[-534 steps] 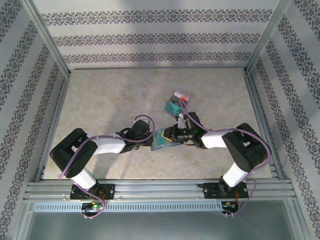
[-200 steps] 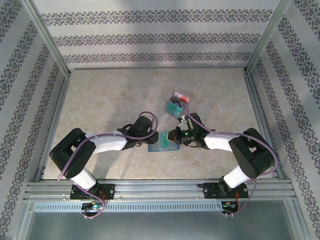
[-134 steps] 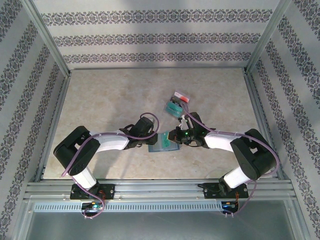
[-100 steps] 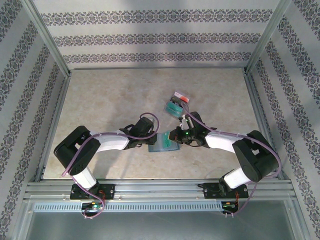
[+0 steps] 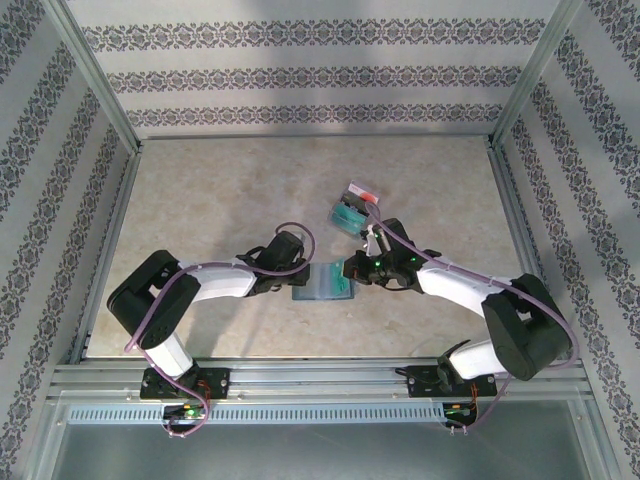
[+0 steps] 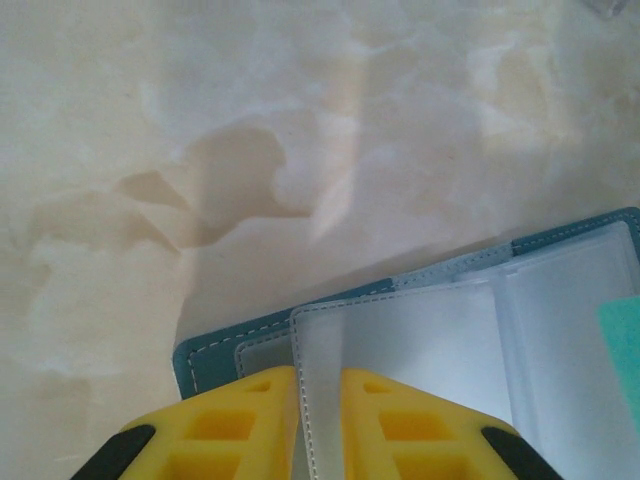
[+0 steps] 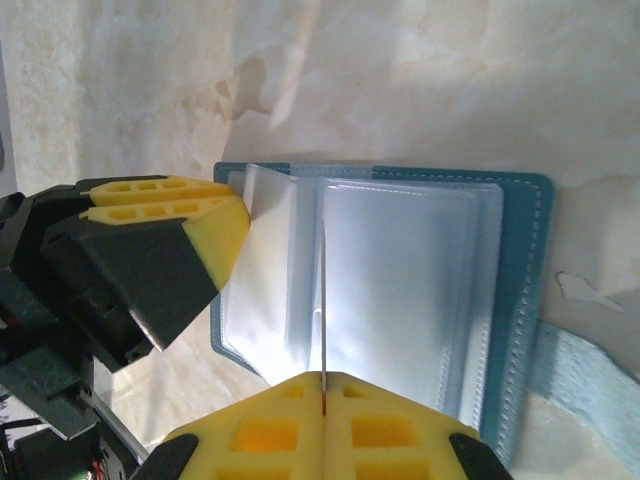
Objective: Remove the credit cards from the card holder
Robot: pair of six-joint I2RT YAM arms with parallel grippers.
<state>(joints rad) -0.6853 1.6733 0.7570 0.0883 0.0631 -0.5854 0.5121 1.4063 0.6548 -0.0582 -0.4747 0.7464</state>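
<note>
The surface [image 5: 200, 200] is beige and marbled, enclosed by walls [image 5: 300, 75] papered in bands of dark ornament and framed by aluminium posts [image 5: 92, 75]. One card holder [image 7: 520, 260] lies open and flat between the two grippers, its clear sleeves fanned upward. The left gripper [image 6: 318, 400] is pressed together on one clear sleeve at the holder's edge nearest it. The right gripper [image 7: 325, 395] is closed on a teal card held over the holder's right half. Beyond the right gripper, clear of the holder, stands a clear box holding teal, dark and red-and-white things. Their print is too small to read.
</note>
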